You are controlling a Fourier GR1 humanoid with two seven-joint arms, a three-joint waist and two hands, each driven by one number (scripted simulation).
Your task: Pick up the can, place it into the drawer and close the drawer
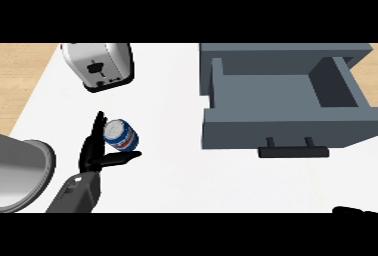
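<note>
Left hand (94, 150) spread, fingers straight along the left of the can (120, 135), thumb stretched out just near of it: apparently cupped ready to close, not yet curled round. Can standing on the counter (177, 180), well left of the drawer (280, 130), pulled open to receive it.

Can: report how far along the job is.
Done: the drawer stands open. In hand: the left hand is beside the can, fingers straight, not yet curled round it. Left: grasp, lift, place the can in the drawer, close it.
</note>
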